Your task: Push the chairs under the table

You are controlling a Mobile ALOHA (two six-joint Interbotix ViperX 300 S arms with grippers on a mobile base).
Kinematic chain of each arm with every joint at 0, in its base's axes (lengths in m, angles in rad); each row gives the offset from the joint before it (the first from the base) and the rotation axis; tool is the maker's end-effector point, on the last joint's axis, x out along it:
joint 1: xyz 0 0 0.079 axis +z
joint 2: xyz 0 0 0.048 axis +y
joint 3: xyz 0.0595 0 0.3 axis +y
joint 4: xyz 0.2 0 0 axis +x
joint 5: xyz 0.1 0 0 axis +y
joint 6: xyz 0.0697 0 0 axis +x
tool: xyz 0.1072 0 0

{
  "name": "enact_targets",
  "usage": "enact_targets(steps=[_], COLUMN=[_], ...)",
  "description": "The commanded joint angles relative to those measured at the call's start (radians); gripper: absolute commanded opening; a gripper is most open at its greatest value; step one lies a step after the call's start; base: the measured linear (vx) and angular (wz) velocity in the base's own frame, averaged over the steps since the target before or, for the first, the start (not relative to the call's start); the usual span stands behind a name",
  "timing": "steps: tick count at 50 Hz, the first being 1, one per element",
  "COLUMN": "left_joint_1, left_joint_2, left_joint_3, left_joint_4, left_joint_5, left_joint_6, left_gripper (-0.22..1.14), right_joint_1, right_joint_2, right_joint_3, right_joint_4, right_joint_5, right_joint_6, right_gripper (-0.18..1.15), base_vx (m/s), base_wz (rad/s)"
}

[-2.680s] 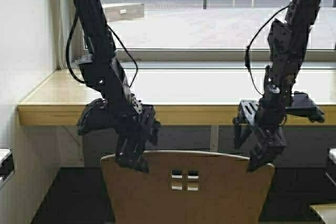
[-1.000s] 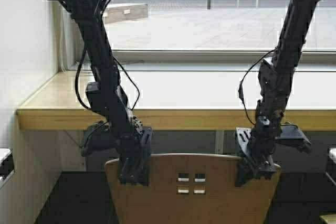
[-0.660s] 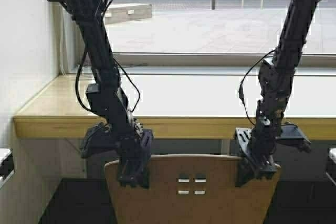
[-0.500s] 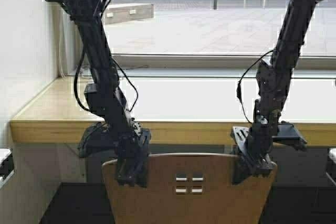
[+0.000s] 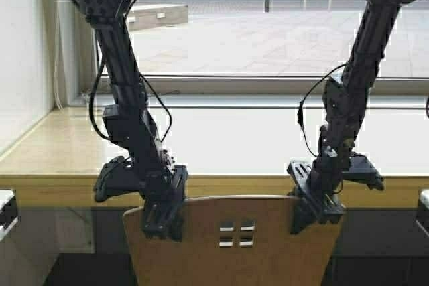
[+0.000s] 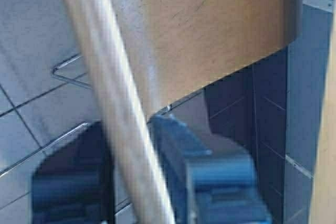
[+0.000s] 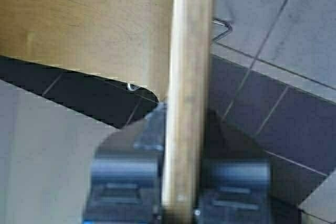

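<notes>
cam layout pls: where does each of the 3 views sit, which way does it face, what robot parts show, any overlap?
High: on the frame above and behind the arms, facing forward and down at the table and window; both arms show, left gripper and right gripper on the chair backrest.
Left wrist: on the left arm, looking down the backrest edge to the floor; its fingers straddle the edge.
Right wrist: the same on the right arm; fingers clamp the edge.
Shared: all three show the chair.

A light-brown plywood chair [image 5: 231,242] is standing upright, its rounded backrest just before the cream worktop's [image 5: 228,138] wooden front edge.
</notes>
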Motion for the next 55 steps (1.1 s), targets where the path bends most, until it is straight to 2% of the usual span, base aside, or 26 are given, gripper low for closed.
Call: enact_targets(steps=[1, 27, 50, 55], left_joint_1=[0.009, 0.012, 0.026, 0.028], left_joint_2=[-0.032, -0.006, 0.011, 0.012], left_joint_3=[-0.017, -0.026, -0.041, -0.041], left_joint_4=[0.006, 0.005, 0.005, 0.009], left_joint_5=[-0.015, -0.014, -0.017, -0.017], left_joint_6=[0.006, 0.006, 0.008, 0.011], left_gripper=[0.03, 0.03, 0.04, 0.08], right_joint_1=[0.025, 0.029, 0.034, 0.034], right_joint_2=[0.0, 0.021, 0.034, 0.031], right_joint_3=[0.012, 0.048, 0.014, 0.015], right_joint_4=[-0.017, -0.046, -0.078, -0.083], right_joint_5=[-0.005, -0.029, -0.046, -0.048], right_joint_6=[-0.048, -0.048, -0.049, -0.049], right_gripper=[0.04, 0.04, 0.05, 0.06], base_vx=[0.25, 0.21, 0.11, 0.04], base_wz=[-0.02, 0.04, 0.0, 0.0])
